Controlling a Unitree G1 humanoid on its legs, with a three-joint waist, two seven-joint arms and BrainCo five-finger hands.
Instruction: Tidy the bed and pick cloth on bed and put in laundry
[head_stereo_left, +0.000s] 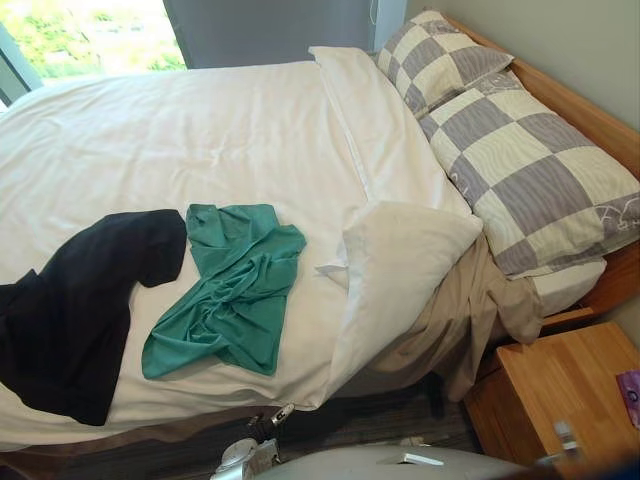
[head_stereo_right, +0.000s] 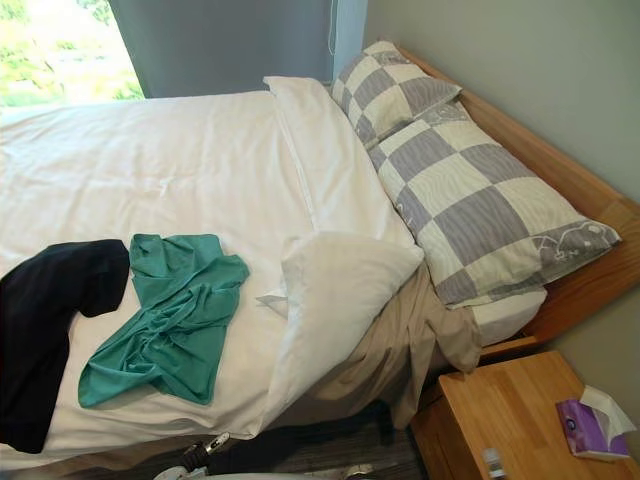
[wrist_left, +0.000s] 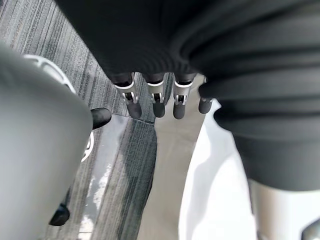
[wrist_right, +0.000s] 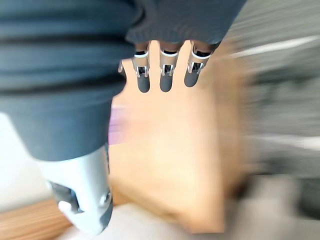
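Note:
A crumpled green cloth (head_stereo_left: 235, 295) lies on the white duvet (head_stereo_left: 180, 140) near the bed's front edge. Touching its left side, a black cloth (head_stereo_left: 75, 300) spreads toward the front left corner. Neither hand touches the cloths. My left hand (wrist_left: 155, 95) hangs with relaxed fingers over the grey carpet beside the bed's edge and holds nothing. My right hand (wrist_right: 167, 70) has straight fingers above a wooden surface and is empty too.
The duvet's white corner lies folded back at its right front edge, above a hanging beige sheet (head_stereo_left: 460, 310). Two checked pillows (head_stereo_left: 530, 180) rest against the wooden headboard (head_stereo_left: 590, 115). A wooden nightstand (head_stereo_left: 560, 385) with a purple tissue pack (head_stereo_right: 585, 425) stands at the lower right.

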